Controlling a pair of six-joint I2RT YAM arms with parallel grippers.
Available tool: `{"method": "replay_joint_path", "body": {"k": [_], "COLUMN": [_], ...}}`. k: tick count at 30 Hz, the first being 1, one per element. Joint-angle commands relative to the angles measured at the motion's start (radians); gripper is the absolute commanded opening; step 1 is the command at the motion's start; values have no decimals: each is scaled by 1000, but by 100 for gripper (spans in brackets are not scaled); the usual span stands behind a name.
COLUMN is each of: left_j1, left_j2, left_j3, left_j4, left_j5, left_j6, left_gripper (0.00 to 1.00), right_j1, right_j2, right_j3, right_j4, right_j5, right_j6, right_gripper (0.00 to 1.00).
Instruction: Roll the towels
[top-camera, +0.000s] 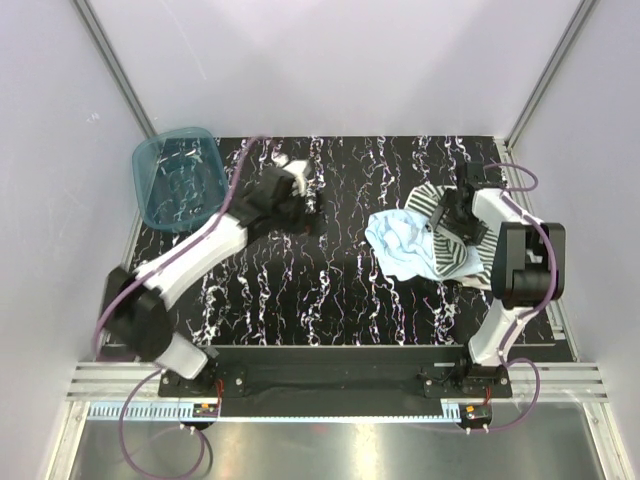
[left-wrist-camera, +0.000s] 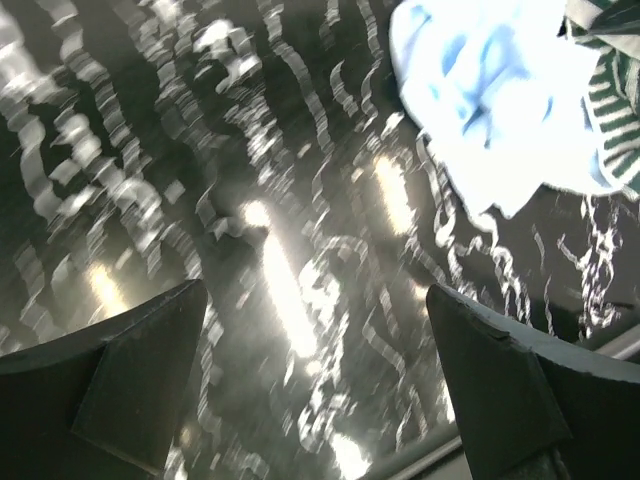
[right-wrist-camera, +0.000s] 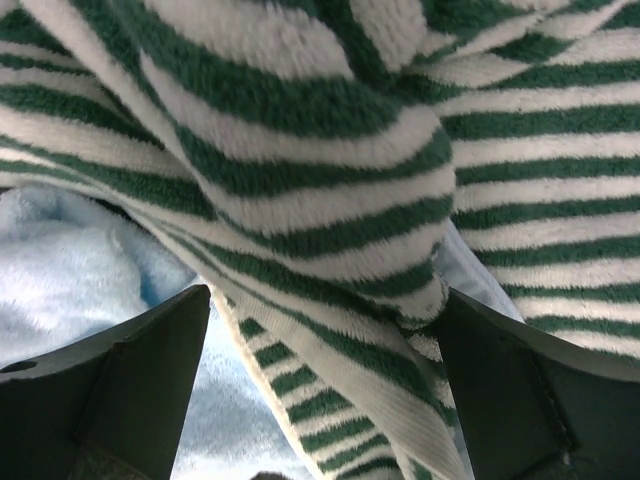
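The pale blue towel (top-camera: 398, 246) lies crumpled on the right of the black marbled table. The green-and-white striped towel (top-camera: 452, 250) is bunched against and partly over its right side. My right gripper (top-camera: 445, 216) is down on the striped towel, jaws open, with a raised fold of striped cloth (right-wrist-camera: 330, 200) between the fingers (right-wrist-camera: 130, 380); the blue towel (right-wrist-camera: 60, 280) shows beneath at the left. My left gripper (top-camera: 308, 218) is open and empty above bare table (left-wrist-camera: 300, 250), left of the towels; the blue towel (left-wrist-camera: 490, 90) and striped towel (left-wrist-camera: 612, 110) show at its far right.
A teal plastic basket (top-camera: 150, 190) stands at the table's back left corner. White walls and metal frame posts enclose the table on three sides. The table's near rail (left-wrist-camera: 420, 455) shows at the bottom of the left wrist view.
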Motion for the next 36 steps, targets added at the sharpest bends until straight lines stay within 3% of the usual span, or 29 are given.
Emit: {"method": "replay_joint_path", "body": {"k": [1, 3, 6, 7, 11, 14, 17, 20, 22, 23, 24, 25, 26, 31, 33, 36], "left_j1": [-64, -90, -132, -148, -179, -196, -198, -199, -198, -198, -198, -198, -198, -199, -199, -199], "left_j2": [174, 300, 475, 518, 697, 786, 914, 1003, 1020, 1023, 1021, 1015, 1012, 916, 789, 643], "left_j3": [154, 286, 470, 515, 652, 719, 880, 988, 1000, 994, 985, 960, 951, 777, 572, 383], "left_j4": [66, 52, 13, 6, 27, 59, 13, 18, 48, 62, 75, 96, 96, 120, 174, 216], "left_j5": [-16, -19, -29, -38, -8, -6, 33, 75, 107, 113, 126, 126, 124, 138, 117, 81], "left_j6": [-10, -9, 0, 3, -12, -41, -55, -59, -66, -75, -78, -81, -89, -70, -67, -66], "left_gripper": [99, 99, 99, 99, 99, 99, 99, 95, 79, 48, 33, 11, 0, 0, 0, 0], "right_j1": [1, -3, -8, -10, -10, -10, -10, -10, -10, -10, -10, -13, -14, -23, -33, -54], "right_j2": [51, 74, 66, 63, 39, 2, -26, -41, -50, -57, -57, -55, -46, 55, 124, 230], "right_j3": [68, 75, 75, 76, 99, 90, 95, 131, 157, 183, 200, 219, 266, 516, 669, 878], "right_j4": [49, 66, 90, 98, 75, 69, 63, 35, 14, 9, 1, -2, -6, -74, -111, -152], "right_j5": [-2, 4, 15, 16, -5, -28, -46, -56, -65, -69, -70, -59, -56, -39, -13, 16], "right_j6": [-38, -49, -66, -72, -95, -106, -111, -123, -129, -131, -131, -128, -123, -108, -108, -85], "right_gripper": [100, 94, 61, 37, 19, 14, 5, 4, 2, 2, 1, 0, 0, 0, 0, 0]}}
